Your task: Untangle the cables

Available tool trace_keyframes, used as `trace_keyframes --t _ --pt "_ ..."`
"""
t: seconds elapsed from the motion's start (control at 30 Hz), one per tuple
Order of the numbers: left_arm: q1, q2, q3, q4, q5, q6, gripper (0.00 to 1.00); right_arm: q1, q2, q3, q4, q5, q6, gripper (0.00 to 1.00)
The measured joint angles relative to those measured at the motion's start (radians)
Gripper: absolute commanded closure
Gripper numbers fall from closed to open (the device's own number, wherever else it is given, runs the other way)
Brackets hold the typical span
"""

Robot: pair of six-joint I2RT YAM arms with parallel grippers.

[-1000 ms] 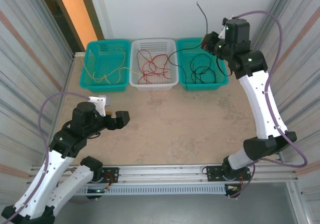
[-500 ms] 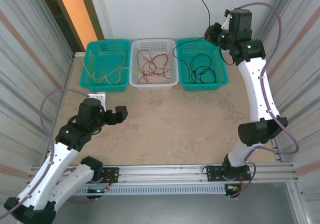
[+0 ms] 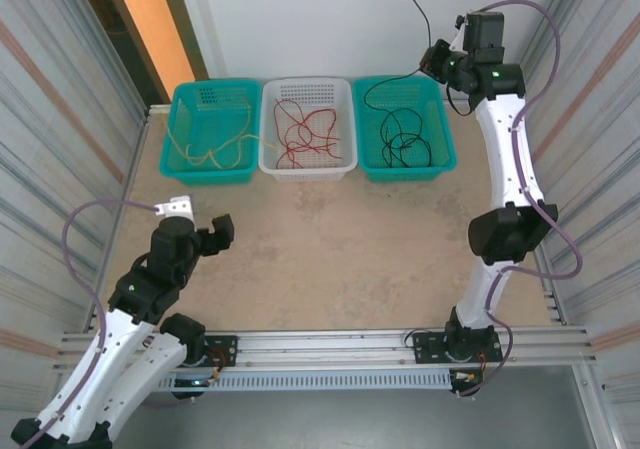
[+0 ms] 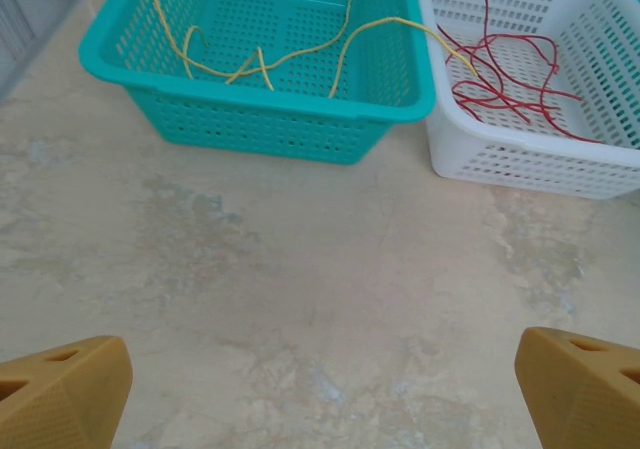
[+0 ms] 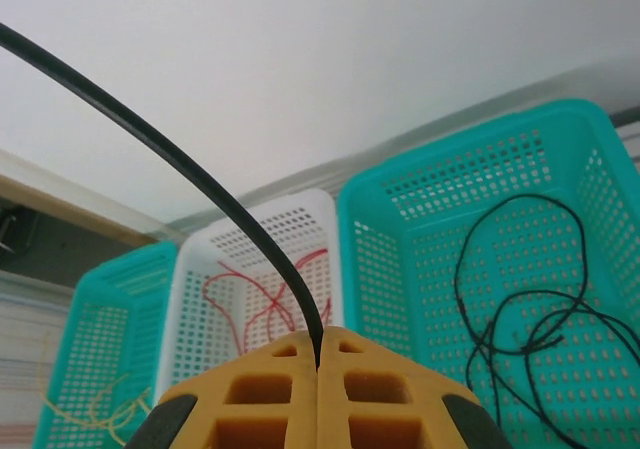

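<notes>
My right gripper is raised high over the back right corner, shut on a black cable that sticks up from its closed fingers and also hangs down into the right teal basket. More black cable lies looped in that basket. Red cables lie in the white basket, and yellow cables in the left teal basket. My left gripper stands open low over the bare table at the left, its fingertips wide apart with nothing between them.
The three baskets stand side by side along the back wall. Corrugated metal walls close in both sides. The tan tabletop stretches bare between the baskets and the arm bases.
My right gripper has come down a little and moved back to the right, the black cable still hanging down into the right basket. My left arm has pulled back toward the near left.
</notes>
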Motion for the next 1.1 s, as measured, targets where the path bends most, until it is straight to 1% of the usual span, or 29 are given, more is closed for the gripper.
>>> trace_keyframes --t 0.07,0.1,0.13,0.17,0.2,0.27,0.33,0.4,0.5,0.53,0.6,0.63,0.67,0.8,0.9,0.97,1.03,1.1 --pt "0.000 0.016 0.000 0.000 -0.005 0.016 0.01 -0.003 0.031 0.002 0.000 0.011 -0.006 1.00" --pt "0.000 0.022 0.000 0.001 -0.006 0.024 0.01 -0.005 0.048 0.007 -0.001 0.013 -0.007 0.96" --pt "0.000 0.026 -0.001 0.004 -0.008 0.034 0.01 -0.007 0.070 0.018 -0.003 0.014 -0.008 0.82" --pt "0.000 0.028 -0.004 0.015 -0.013 0.041 0.01 -0.011 0.099 0.042 -0.013 0.016 -0.008 0.62" --pt "0.000 0.031 -0.008 0.026 -0.018 0.045 0.01 -0.014 0.123 0.063 -0.021 0.017 -0.010 0.47" --pt "0.000 0.034 -0.016 0.046 -0.030 0.052 0.01 -0.022 0.168 0.101 -0.042 0.024 -0.012 0.21" --pt "0.000 0.036 -0.026 0.064 -0.035 0.053 0.01 -0.025 0.178 0.095 -0.060 0.042 -0.013 0.00" --pt "0.000 0.045 -0.037 0.076 -0.038 0.052 0.01 -0.026 0.164 0.065 -0.059 0.062 -0.019 0.01" --pt "0.000 0.066 -0.046 0.089 -0.043 0.056 0.01 -0.021 0.091 -0.045 -0.043 0.089 -0.023 0.01" --pt "0.000 0.075 -0.047 0.100 -0.049 0.060 0.01 -0.018 0.059 -0.084 -0.038 0.100 -0.023 0.01" --pt "0.000 0.095 -0.050 0.137 -0.068 0.076 0.01 -0.011 -0.014 -0.162 -0.020 0.122 -0.035 0.06" --pt "0.001 0.110 -0.055 0.168 -0.085 0.087 0.01 -0.006 -0.064 -0.219 0.005 0.126 -0.043 0.04" --pt "0.003 0.129 -0.063 0.203 -0.105 0.095 0.01 -0.002 -0.126 -0.296 0.042 0.128 -0.050 0.01" --pt "0.038 0.219 -0.095 0.364 -0.152 0.151 0.01 0.013 -0.403 -0.655 0.205 0.148 -0.072 0.01" --pt "0.103 0.345 -0.104 0.495 -0.156 0.219 0.01 0.014 -0.633 -0.986 0.401 0.185 -0.080 0.01" --pt "0.166 0.445 -0.104 0.569 -0.159 0.249 0.01 0.009 -0.756 -1.202 0.536 0.241 -0.085 0.01" --pt "0.229 0.537 -0.113 0.641 -0.159 0.269 0.01 -0.005 -0.816 -1.366 0.626 0.295 -0.090 0.01" --pt "0.280 0.595 -0.151 0.728 -0.150 0.281 0.01 -0.029 -0.800 -1.451 0.644 0.367 -0.094 0.01"
